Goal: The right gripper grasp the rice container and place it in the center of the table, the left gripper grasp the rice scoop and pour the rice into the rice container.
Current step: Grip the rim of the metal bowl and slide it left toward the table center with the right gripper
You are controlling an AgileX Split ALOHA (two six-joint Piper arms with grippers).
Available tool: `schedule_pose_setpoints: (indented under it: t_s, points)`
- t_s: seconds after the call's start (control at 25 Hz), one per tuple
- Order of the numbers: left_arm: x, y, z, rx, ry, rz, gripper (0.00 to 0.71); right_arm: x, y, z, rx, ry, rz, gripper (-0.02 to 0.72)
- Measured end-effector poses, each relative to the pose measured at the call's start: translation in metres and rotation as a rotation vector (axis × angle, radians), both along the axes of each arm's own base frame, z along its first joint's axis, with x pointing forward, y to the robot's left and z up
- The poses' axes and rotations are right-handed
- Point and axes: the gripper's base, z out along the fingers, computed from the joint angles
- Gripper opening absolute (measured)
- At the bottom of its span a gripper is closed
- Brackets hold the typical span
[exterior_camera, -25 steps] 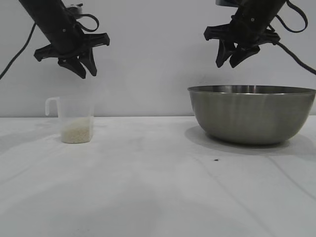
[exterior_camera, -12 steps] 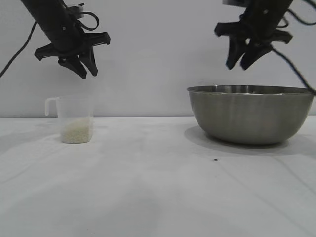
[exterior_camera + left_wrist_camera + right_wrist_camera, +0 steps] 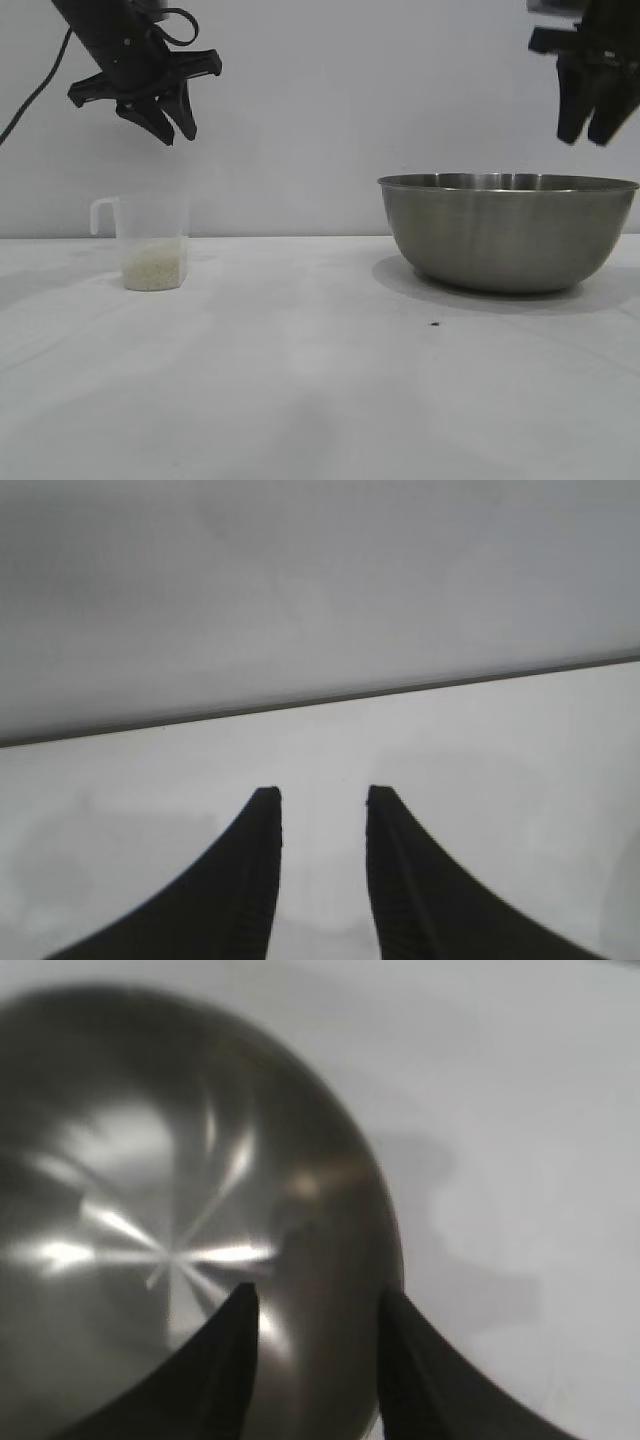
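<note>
The rice container [image 3: 508, 232], a large steel bowl, stands on the white table [image 3: 300, 380] at the right. My right gripper [image 3: 588, 137] hangs open above its right rim, apart from it; in the right wrist view its gripper [image 3: 318, 1295] is over the bowl's inner wall [image 3: 150, 1200]. The rice scoop [image 3: 150, 243], a clear cup with its handle to the left, stands at the left with rice [image 3: 154, 268] in its bottom. My left gripper [image 3: 172, 134] is open and empty, well above the scoop. The left wrist view shows only the gripper [image 3: 320, 795], table and wall.
A small dark speck [image 3: 436, 323] lies on the table in front of the bowl. A plain wall [image 3: 320, 120] stands close behind the table's back edge.
My right gripper has moved to the right, from above the bowl's middle to above its right rim. My left gripper has risen slightly. The bowl and scoop have not moved.
</note>
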Motion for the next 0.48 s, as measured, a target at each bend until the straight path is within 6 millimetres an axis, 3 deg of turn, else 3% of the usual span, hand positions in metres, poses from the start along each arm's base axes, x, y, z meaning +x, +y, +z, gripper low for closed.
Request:
schedule_pose_setpoints:
  t_s: [0.24, 0.48]
  points:
    - [0.0, 0.0, 0.0, 0.006, -0.002, -0.004, 0.16, 0.003, -0.004, -0.01, -0.008, 0.009, -0.022, 0.224]
    - [0.0, 0.001, 0.0, 0.026, -0.006, -0.012, 0.16, 0.003, -0.004, 0.006, -0.004, -0.056, -0.032, 0.224]
